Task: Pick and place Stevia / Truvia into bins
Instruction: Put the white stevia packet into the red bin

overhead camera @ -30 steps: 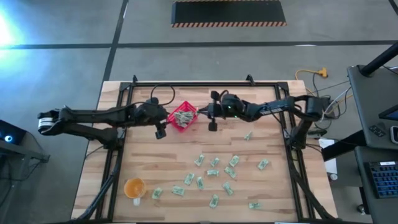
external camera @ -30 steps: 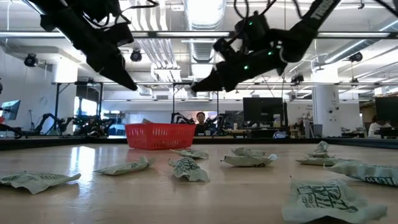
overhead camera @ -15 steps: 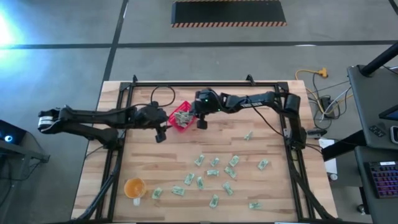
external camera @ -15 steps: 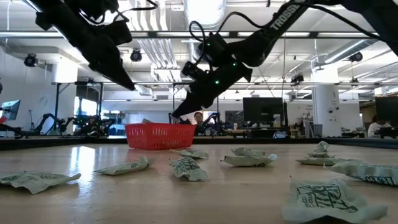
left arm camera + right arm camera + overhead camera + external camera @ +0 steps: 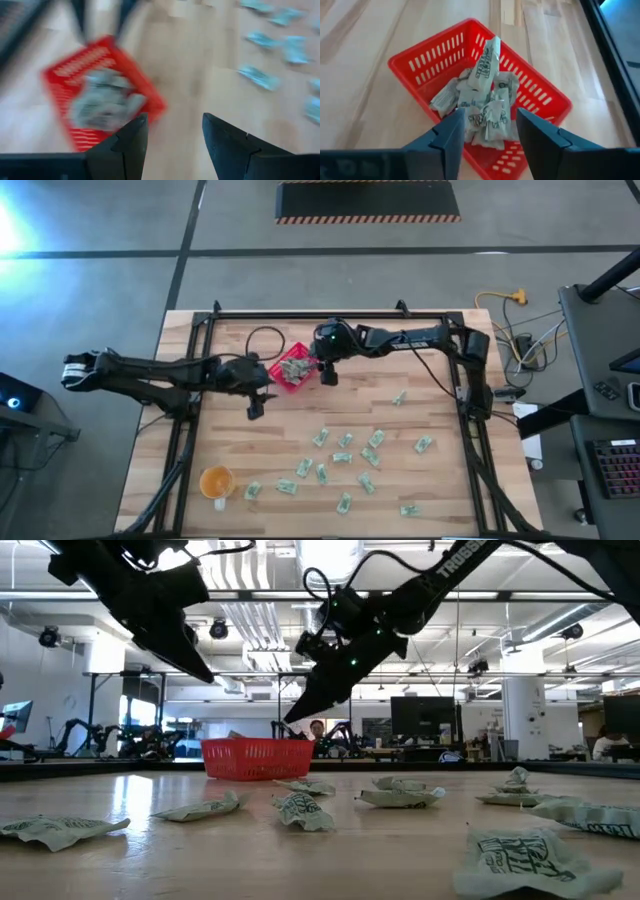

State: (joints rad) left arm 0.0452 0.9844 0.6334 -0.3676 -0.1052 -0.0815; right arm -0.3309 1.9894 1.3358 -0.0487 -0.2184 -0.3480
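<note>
My right claw [image 5: 487,132] hangs over the red basket [image 5: 291,370], fingers spread, nothing in them. One packet [image 5: 487,57] stands tilted on the pile inside the basket, just ahead of my fingertips; can't tell whether it is airborne or resting on the others. The right arm runs from the desk's right side, stretched nearly flat along the far edge, wrist bent down toward the basket. In the low view the claw [image 5: 296,712] points down steeply, above the basket's rim [image 5: 257,746].

The left claw [image 5: 254,408] is just to the near-left of the basket, above bare desk [image 5: 430,490], fingers apart and empty. The left arm reaches in from the desk's left edge, almost straight, held well above the desk and sloping down to the claw. Its wrist view shows the basket [image 5: 100,90] ahead, blurred, both fingers [image 5: 131,142] clear of it.

The basket sits in the far half of the desk, a bit left of centre, and holds a heap of Stevia packets [image 5: 480,107]. More loose packets [image 5: 345,450] lie scattered over the near half, mostly centre to right. An orange cup [image 5: 216,481] stands near the near-left corner, with one packet [image 5: 252,491] just beside it.
</note>
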